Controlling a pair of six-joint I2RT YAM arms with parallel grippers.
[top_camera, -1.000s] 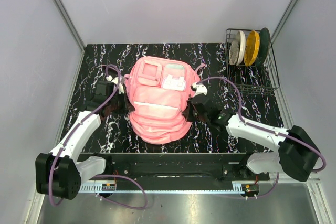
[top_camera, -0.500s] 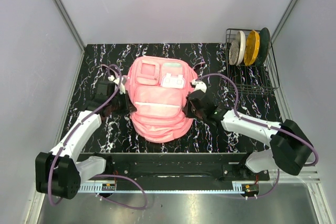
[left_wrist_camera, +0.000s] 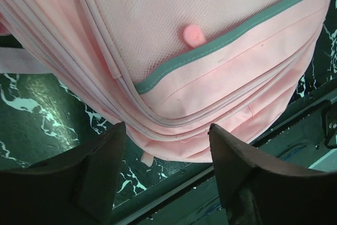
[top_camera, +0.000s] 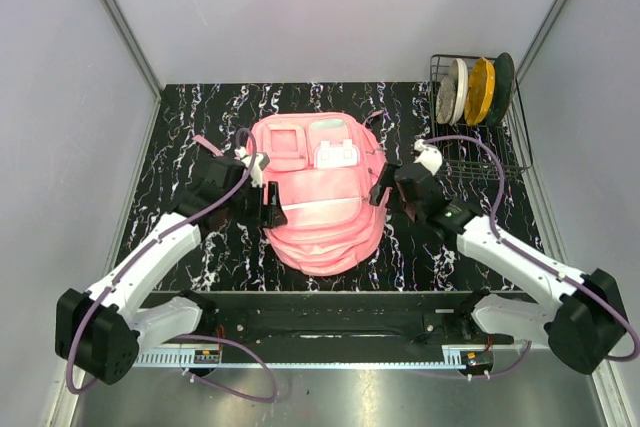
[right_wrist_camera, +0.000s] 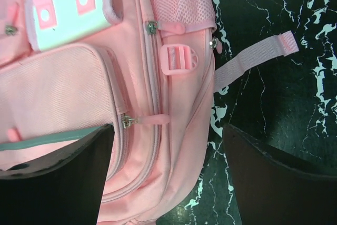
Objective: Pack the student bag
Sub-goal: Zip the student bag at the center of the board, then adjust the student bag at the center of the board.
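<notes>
The student bag (top_camera: 322,215), a large pink backpack, lies flat in the middle of the black marbled table with its front pockets facing up. My left gripper (top_camera: 271,205) is at its left edge and stands open. In the left wrist view the bag's (left_wrist_camera: 210,72) zipped rim and mint-trimmed mesh pocket lie beyond the spread left gripper (left_wrist_camera: 166,130), which holds nothing. My right gripper (top_camera: 383,190) is at the bag's right edge, also open. The right gripper (right_wrist_camera: 167,129) hovers over the bag's (right_wrist_camera: 79,88) side zips and a pink zip pull (right_wrist_camera: 155,119).
A wire rack (top_camera: 478,152) with upright plates (top_camera: 478,90) stands at the back right. A loose pink strap (right_wrist_camera: 255,59) trails off the bag's right side onto the table. A black rail (top_camera: 320,309) runs along the near edge. Grey walls close in both sides.
Both grippers have opened and let go of the bag's sides. The bag has shifted a little to the right. Both arms have moved to the right, the right one further from the bag's near edge.
</notes>
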